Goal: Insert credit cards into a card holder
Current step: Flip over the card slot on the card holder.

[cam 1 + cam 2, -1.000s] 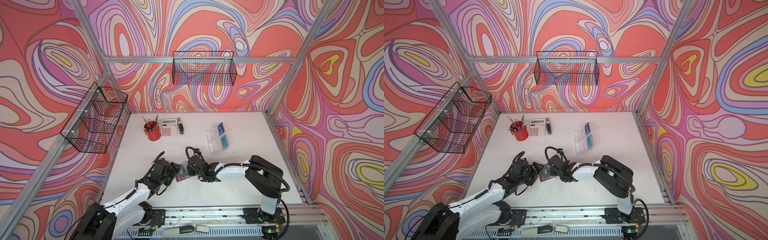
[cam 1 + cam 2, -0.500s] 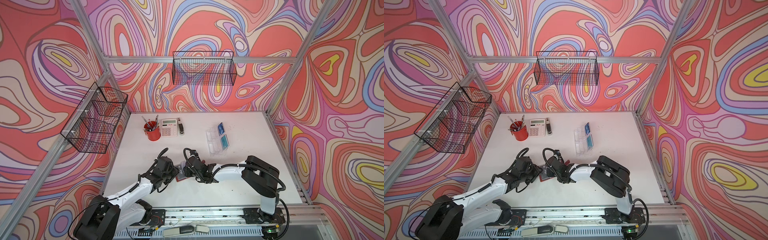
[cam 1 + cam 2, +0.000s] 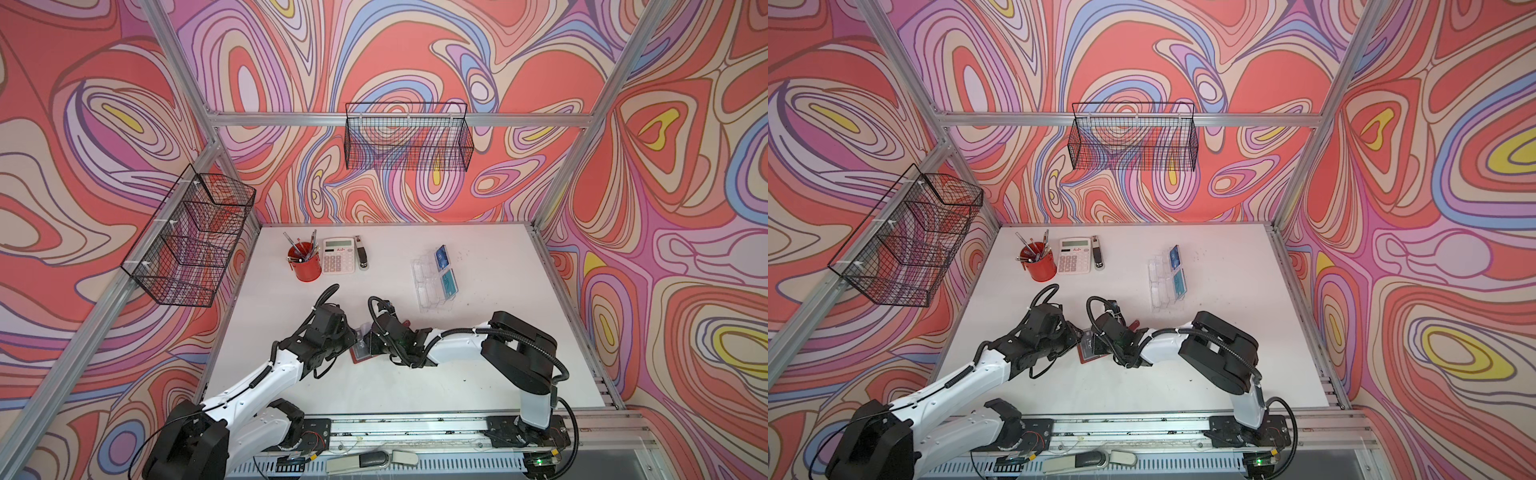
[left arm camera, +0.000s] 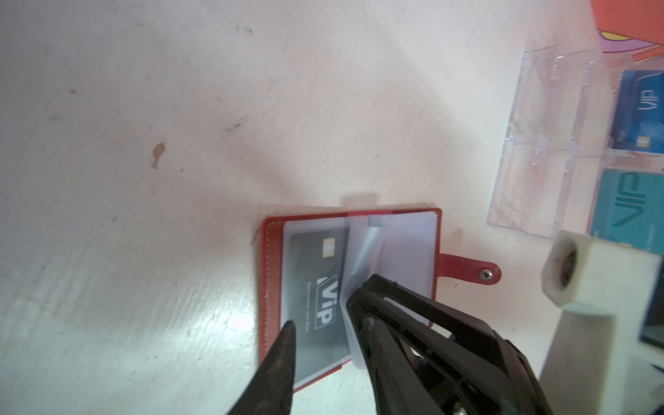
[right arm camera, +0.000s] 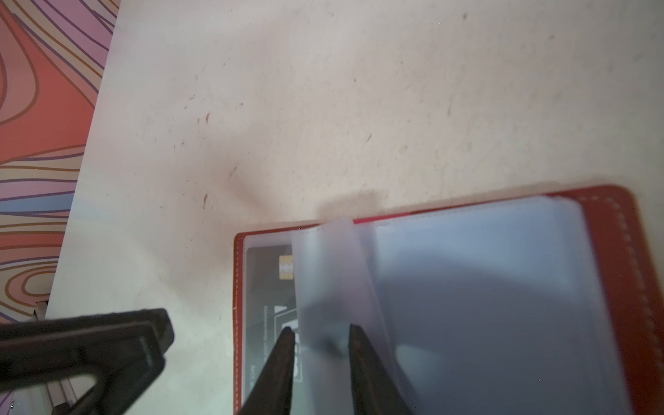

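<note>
Swirl-patterned walls are enclosing a white table (image 3: 478, 374). Left gripper (image 3: 348, 340) is hovering at the left edge of the card holder (image 4: 272, 287); both fingers are showing, its jaws partly open. The holder is lying open and flat at the table's near middle, between both grippers: red leather-look cover, white stitching, frosted clear sleeves. Its snap tab (image 4: 463, 271) is pointing right, toward the acrylic stand (image 3: 426, 286). Grey "vip" card (image 4: 309, 273) is sitting in the sleeve on the left gripper's side, long axis running along the spine, near-to-far. Right gripper (image 5: 319, 327) is standing with jaws slightly parted astride a lifted sleeve leaf (image 5: 330, 273); a firm pinch isn't clear. Blue card (image 3: 441, 257) and teal card (image 3: 449, 283) are standing in the stand.
</note>
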Motion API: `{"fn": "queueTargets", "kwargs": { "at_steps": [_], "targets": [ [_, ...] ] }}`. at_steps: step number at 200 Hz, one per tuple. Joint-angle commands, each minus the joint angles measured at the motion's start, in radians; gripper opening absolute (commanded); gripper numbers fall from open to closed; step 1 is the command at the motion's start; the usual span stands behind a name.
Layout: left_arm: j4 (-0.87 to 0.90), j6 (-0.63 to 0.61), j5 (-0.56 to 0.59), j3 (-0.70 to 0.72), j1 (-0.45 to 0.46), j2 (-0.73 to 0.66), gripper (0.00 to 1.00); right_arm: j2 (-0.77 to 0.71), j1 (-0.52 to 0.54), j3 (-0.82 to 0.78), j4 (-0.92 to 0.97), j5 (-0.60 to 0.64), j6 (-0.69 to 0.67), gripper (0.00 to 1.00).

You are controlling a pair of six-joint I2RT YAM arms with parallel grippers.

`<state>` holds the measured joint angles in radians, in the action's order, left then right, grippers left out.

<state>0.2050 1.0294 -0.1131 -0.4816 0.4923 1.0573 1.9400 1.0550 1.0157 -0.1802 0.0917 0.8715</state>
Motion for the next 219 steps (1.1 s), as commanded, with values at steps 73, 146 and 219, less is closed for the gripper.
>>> {"fn": "queueTargets", "kwargs": {
  "at_steps": [73, 146, 219],
  "targets": [
    [-0.245, -0.075, -0.110, -0.076, 0.066, 0.315, 0.31, 0.003, 0.009, -0.048, -0.025, -0.024, 0.011, 0.28],
    [-0.082, -0.028, 0.011, -0.113, 0.066, 0.333, 0.12, -0.037, 0.008, -0.049, -0.015, -0.016, -0.003, 0.28],
    [-0.125, -0.031, -0.015, -0.101, 0.066, 0.347, 0.07, -0.219, 0.006, -0.126, 0.052, 0.132, 0.009, 0.41]
  ]
}}
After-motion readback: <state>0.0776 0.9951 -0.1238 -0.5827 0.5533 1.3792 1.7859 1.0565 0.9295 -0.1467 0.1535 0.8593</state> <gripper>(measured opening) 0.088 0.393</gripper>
